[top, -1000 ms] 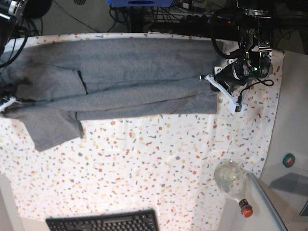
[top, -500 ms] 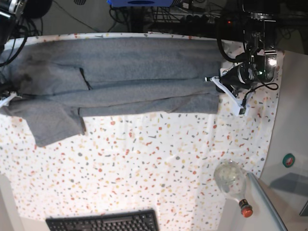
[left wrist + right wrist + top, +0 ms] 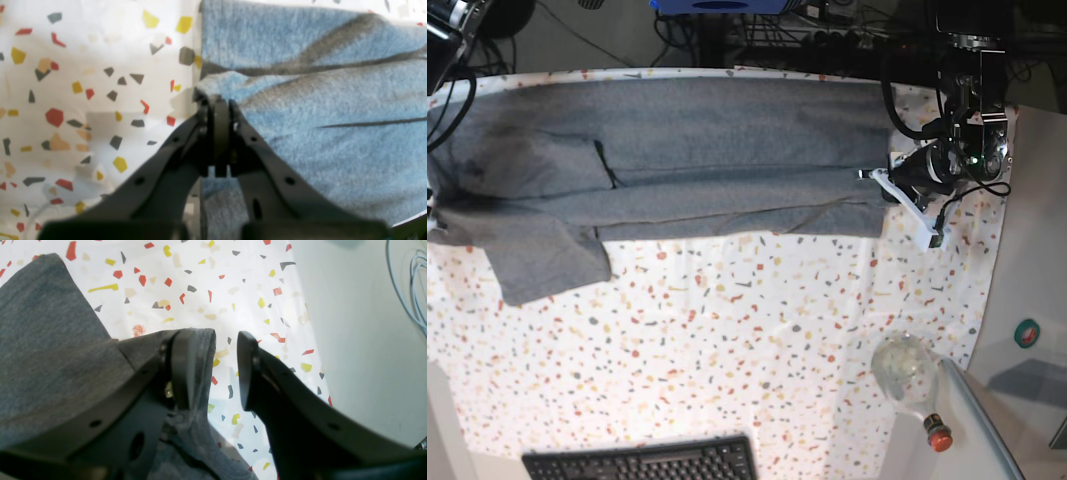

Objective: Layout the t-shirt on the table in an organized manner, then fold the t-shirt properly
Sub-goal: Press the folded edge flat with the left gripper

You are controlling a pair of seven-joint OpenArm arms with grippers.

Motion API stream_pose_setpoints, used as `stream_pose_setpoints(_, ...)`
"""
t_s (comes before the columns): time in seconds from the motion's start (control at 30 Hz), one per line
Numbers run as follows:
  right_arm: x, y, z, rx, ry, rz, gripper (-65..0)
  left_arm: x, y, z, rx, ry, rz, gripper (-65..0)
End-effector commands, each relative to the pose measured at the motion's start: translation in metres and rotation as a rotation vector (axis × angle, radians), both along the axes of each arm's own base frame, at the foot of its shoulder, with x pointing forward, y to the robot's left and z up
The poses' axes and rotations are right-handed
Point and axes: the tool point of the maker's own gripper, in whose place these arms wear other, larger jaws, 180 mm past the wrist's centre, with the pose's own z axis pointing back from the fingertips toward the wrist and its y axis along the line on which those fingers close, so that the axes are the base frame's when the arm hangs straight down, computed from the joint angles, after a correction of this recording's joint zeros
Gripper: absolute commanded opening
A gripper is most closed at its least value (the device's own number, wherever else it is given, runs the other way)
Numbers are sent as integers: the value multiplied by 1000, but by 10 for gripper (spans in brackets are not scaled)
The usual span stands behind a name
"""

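Shirt [image 3: 707, 160] lies stretched in a long band across the far half of the table [image 3: 727, 340], one sleeve hanging toward me at the left end of the base view. My left gripper [image 3: 218, 106] is pinched tight on the shirt's edge, a small fold of grey cloth caught between the jaws right where fabric meets flecked cloth. My right gripper [image 3: 213, 366] stands with its jaws parted; a roll of the shirt's edge drapes against the inner face of one finger [image 3: 181, 366], while the other finger is clear of it, with bare table showing in the gap. A bottle [image 3: 912, 385] and a keyboard [image 3: 642, 462] sit at the near edge.
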Motion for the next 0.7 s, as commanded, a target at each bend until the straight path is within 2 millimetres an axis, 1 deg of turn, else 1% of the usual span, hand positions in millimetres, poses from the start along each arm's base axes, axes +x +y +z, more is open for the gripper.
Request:
stream_pose_setpoints(0.0,10,-10,17,-29,-48,-3,-446,8,5,9,14,-35,-5,-599)
stream_pose_setpoints(0.07,8,-11,9,-14,-34,-11,-447,9,8,10,21,-35,-4,-494)
stream_pose_setpoints(0.1,13,-10,8,-2,-36,-15,-449,9,9,10,25,-35,-5,-428)
stream_pose_setpoints(0.17,14,-9,4,12,-30,-19,-464,9,9,10,25,-40,-5,-326)
stream_pose_setpoints(0.2,13,-9,3,14,-27,-20,-491,9,10,10,25,-40,-3,-288)
stream_pose_setpoints(0.23,13,-9,1,16,-24,-19,-542,10,10,11,25,-43,-3,-250)
stream_pose_setpoints(0.3,16,0,-4,20,-8,6,-650,10,10,11,25,-45,-3,-214)
stream_pose_setpoints(0.33,18,4,-5,18,-1,23,-650,11,10,12,25,-46,-3,-216)
stream_pose_setpoints(0.4,22,12,-8,14,10,53,-650,19,11,17,23,-68,4,-217)
stream_pose_setpoints(0.43,24,15,-8,13,13,66,-650,21,16,21,25,-82,23,-219)
stream_pose_setpoints(0.47,26,20,-10,13,19,82,-650,25,26,30,28,-111,57,-221)
stream_pose_setpoints(0.53,28,24,-11,9,24,100,-650,30,31,51,-1,-185,98,-248)
stream_pose_setpoints(0.57,29,27,-13,12,31,107,-650,29,35,63,-17,-225,99,-285)
stream_pose_setpoints(0.6,27,27,-16,17,38,104,-650,29,36,74,-38,-260,75,-336)
stream_pose_setpoints(0.63,28,26,-18,25,42,98,-650,28,35,81,-59,-287,54,-388)
stream_pose_setpoints(0.67,29,27,-21,34,46,93,-650,28,31,87,-80,-307,26,-454)
